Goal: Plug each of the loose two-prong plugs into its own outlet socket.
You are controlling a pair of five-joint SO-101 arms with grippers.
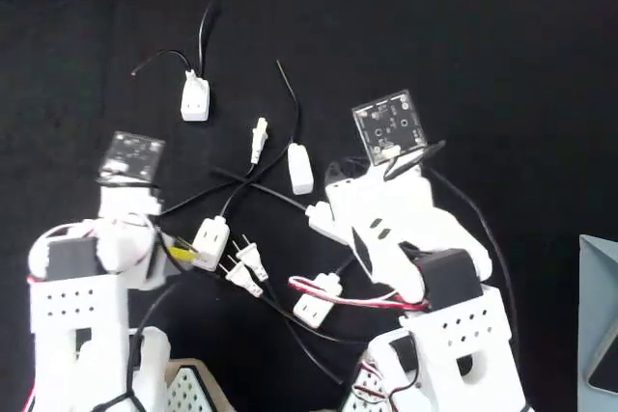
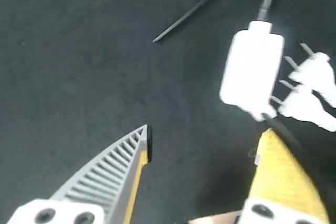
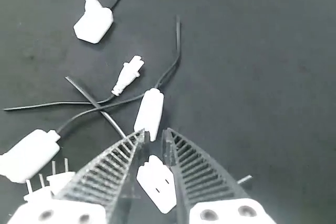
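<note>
My right gripper (image 3: 154,134) hangs part open above a white outlet socket (image 3: 157,183) whose two slots face up; that socket (image 1: 323,222) pokes out from under the right arm. Just past the fingertips lies a long white socket (image 3: 148,113) on a black cord, then a small plug (image 3: 127,76) and a white block (image 3: 93,23). My left gripper (image 2: 206,132) is open and low over bare cloth. Beside its yellow finger (image 2: 278,174) lies another white socket (image 2: 252,74), with two loose two-prong plugs (image 2: 312,90) right beside it. Those plugs (image 1: 246,267) lie between the two arms.
Black cords (image 1: 232,190) cross the black cloth between the arms. One more white socket (image 1: 314,306) lies by the right arm's red and white wires. A grey box (image 1: 599,320) stands at the right edge. Open cloth spreads across the far and right side of the table.
</note>
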